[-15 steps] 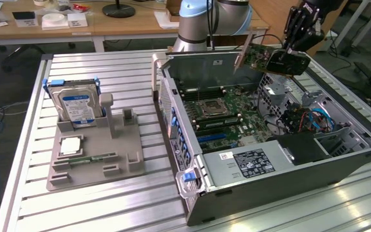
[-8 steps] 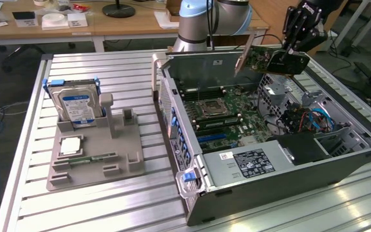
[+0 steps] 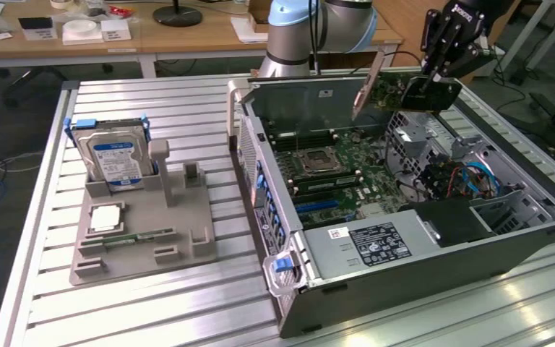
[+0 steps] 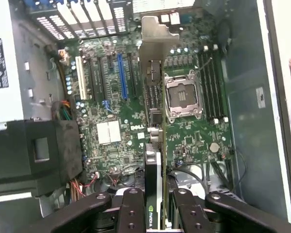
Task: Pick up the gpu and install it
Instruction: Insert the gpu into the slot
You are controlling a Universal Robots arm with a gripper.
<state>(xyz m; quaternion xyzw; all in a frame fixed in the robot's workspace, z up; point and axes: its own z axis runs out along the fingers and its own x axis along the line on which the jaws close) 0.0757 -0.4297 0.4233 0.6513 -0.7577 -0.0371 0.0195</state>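
Note:
My gripper (image 3: 439,71) is shut on the gpu (image 3: 390,88) and holds it in the air above the far side of the open computer case (image 3: 509,246). The card hangs tilted, its brownish back toward the exterior view's left and its dark body under the fingers. In the wrist view the gpu (image 4: 153,116) appears edge-on between the black fingers (image 4: 131,211), with its metal bracket (image 4: 155,34) pointing at the case's rear slots. Beneath it lies the green motherboard (image 4: 111,116) with a blue slot (image 4: 121,73) and the CPU socket (image 4: 182,94).
A grey holder (image 3: 176,242) on the slatted table at the exterior view's left carries a blue-labelled hard drive (image 3: 113,155) and a small green memory stick (image 3: 142,236). Inside the case sit the power supply (image 3: 374,242) and coloured cables (image 3: 461,181). Desks stand behind the arm's base (image 3: 302,32).

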